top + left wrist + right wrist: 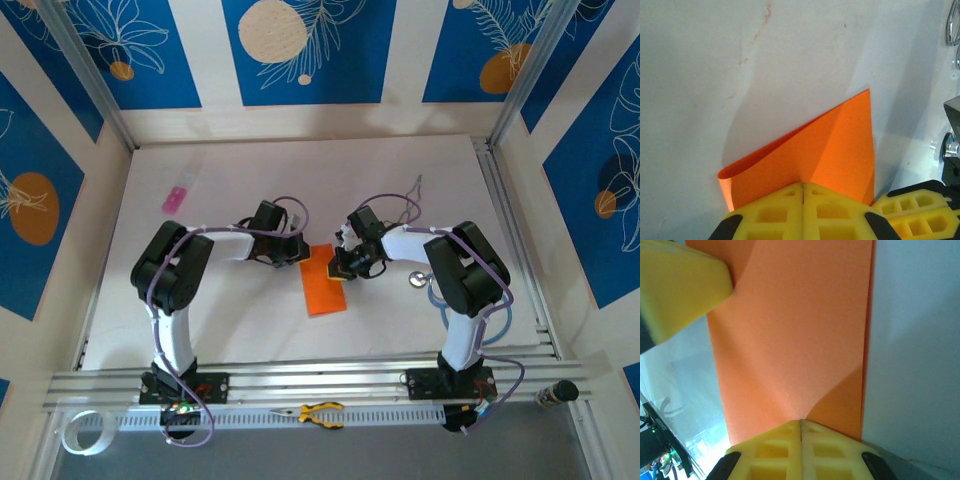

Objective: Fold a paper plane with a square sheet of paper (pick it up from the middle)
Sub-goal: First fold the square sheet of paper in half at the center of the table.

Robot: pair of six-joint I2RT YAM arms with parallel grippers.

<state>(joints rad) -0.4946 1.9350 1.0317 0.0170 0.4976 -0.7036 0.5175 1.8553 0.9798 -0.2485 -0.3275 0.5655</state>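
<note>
paper (324, 285): bright orange, plain, folded into a narrow oblong; lies at mid-frame of the top view on the white table (400, 190), between the two grippers, long side running from upper left to lower right.
paper, left wrist view (830, 150): one layer lifts off the table in a soft curl at lower left and comes to a sharp corner at upper right; a crease runs down to the seam of the fingers.
paper, right wrist view (790, 340): flat and smooth, with a straight doubled edge down the right side and a darker fold near the bottom.
left gripper (300, 252) (803, 186): yellow fingers pressed together, pinching the paper at its upper end.
right gripper (346, 268) (801, 422): fingers likewise closed on the paper's edge, just beside the left gripper.
pink object (175, 198): upper left of the table, well apart from the paper.
pliers (320, 413): yellow-handled, bottom centre, on the rail.
</note>
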